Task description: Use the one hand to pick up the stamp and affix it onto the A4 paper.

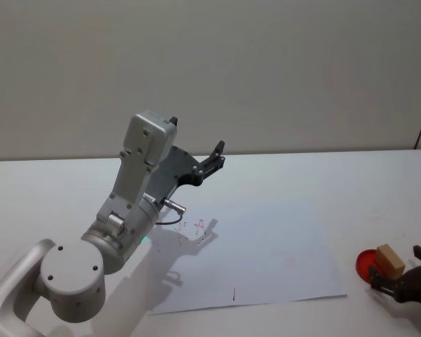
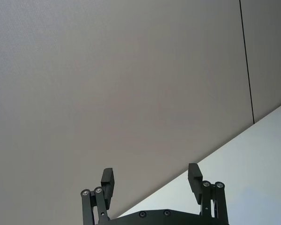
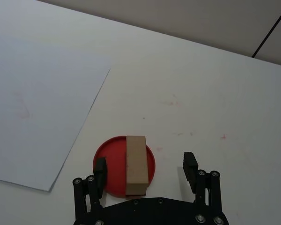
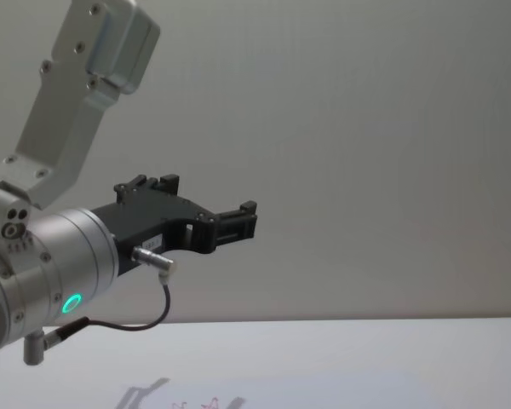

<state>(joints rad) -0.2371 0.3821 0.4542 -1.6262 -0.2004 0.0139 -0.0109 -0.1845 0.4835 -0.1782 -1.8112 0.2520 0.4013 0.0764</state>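
The stamp (image 1: pixel 390 260) is a tan wooden block standing on a round red ink pad (image 1: pixel 363 262) at the table's right front. In the right wrist view the stamp (image 3: pixel 136 164) lies between the spread fingers of my right gripper (image 3: pixel 145 165), which is open and not touching it. The same gripper (image 1: pixel 401 275) shows dark at the head view's lower right corner. The A4 paper (image 1: pixel 266 242) lies flat in the middle of the table with small red marks, its corner (image 3: pixel 37 108) just left of the pad. My left gripper (image 1: pixel 216 156) is held high over the table's far side, open and holding nothing (image 2: pixel 152 179).
The big silver left arm (image 1: pixel 119 225) rises at the left front, and its gripper (image 4: pixel 243 220) points toward the grey wall. White table surface (image 3: pixel 215 93) surrounds the red pad (image 3: pixel 110 157), with faint red smudges to its right.
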